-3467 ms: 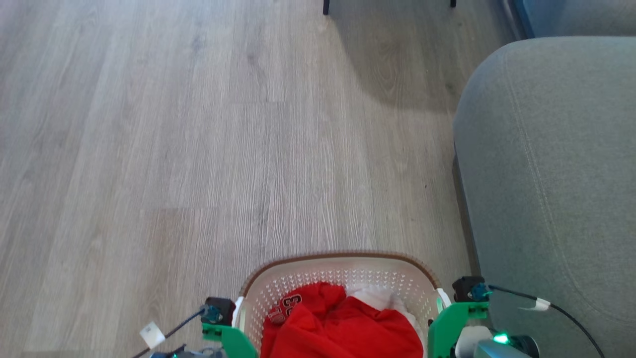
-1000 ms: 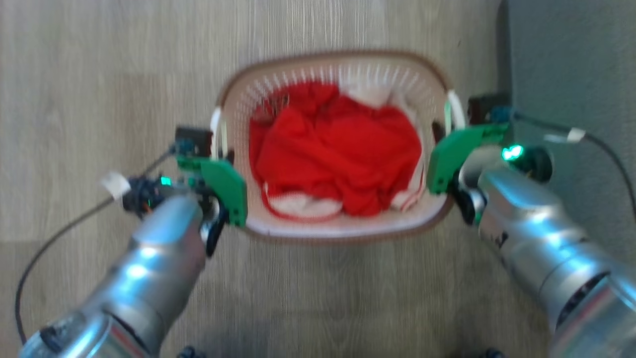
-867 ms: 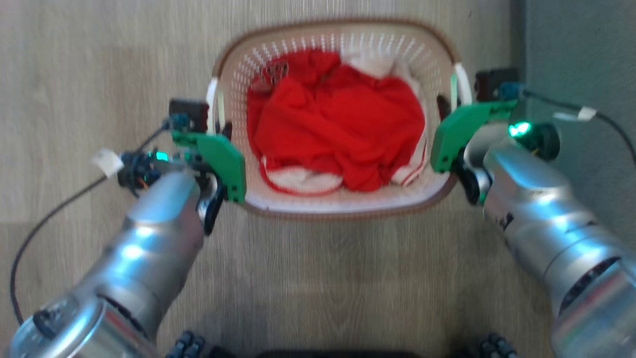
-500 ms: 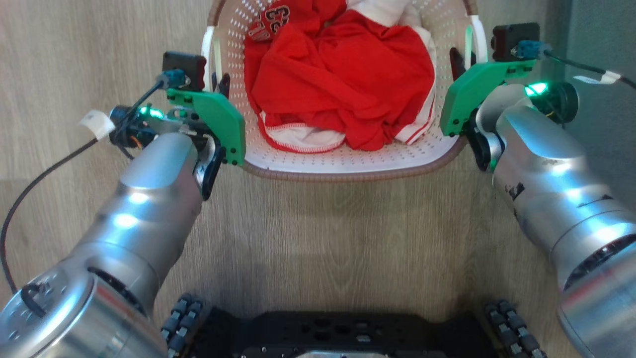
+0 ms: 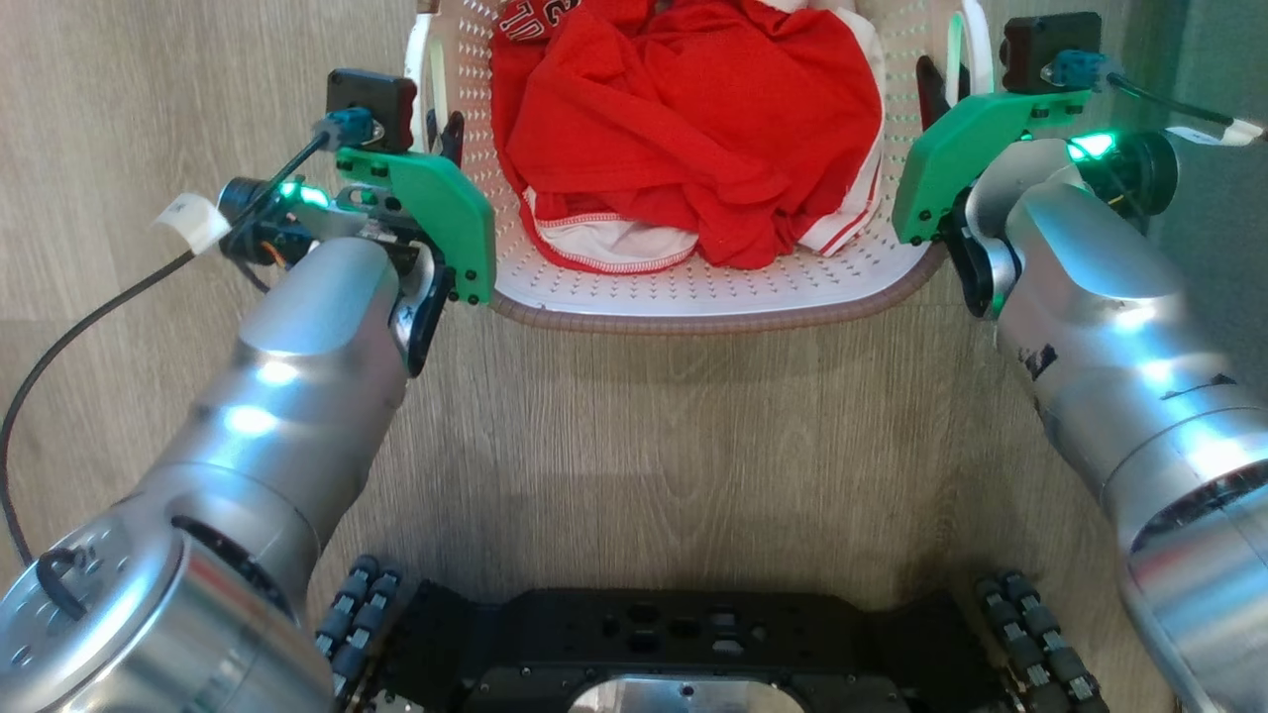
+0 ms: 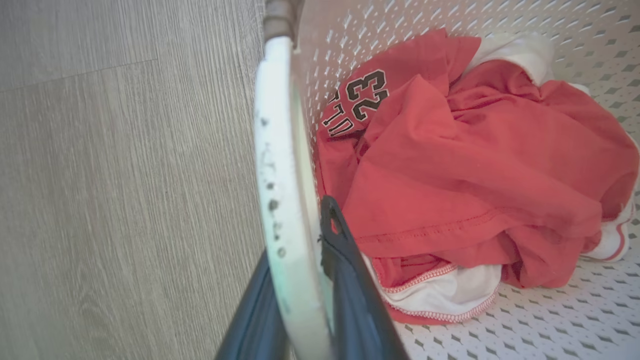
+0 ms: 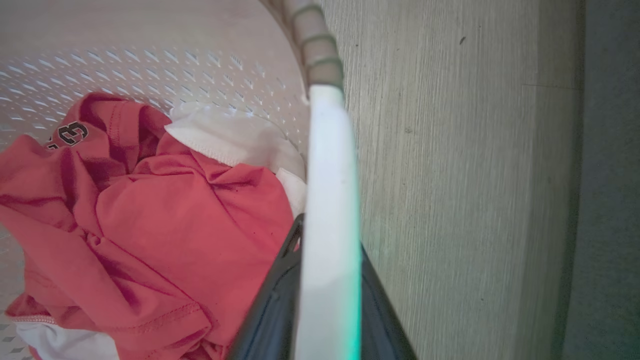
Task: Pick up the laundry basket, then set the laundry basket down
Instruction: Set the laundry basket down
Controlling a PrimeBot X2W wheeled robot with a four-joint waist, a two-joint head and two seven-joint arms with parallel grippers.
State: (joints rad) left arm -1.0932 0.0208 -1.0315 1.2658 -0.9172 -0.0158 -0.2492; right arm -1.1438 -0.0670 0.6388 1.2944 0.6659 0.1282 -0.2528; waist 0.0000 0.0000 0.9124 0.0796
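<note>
Laundry basket (image 5: 693, 319) | left tool (image 5: 444, 129) clamping left handle (image 6: 280, 150) | right tool (image 5: 941, 89) clamping right handle (image 7: 330, 175)

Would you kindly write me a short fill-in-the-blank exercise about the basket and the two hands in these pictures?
1. The left hand and the right hand are each shut on a white ____ of the laundry basket.
2. The crumpled shirt lying in the basket is mostly ____ in colour.
3. The number printed on the shirt reads ____.

Missing words: handle; red; 23
</note>
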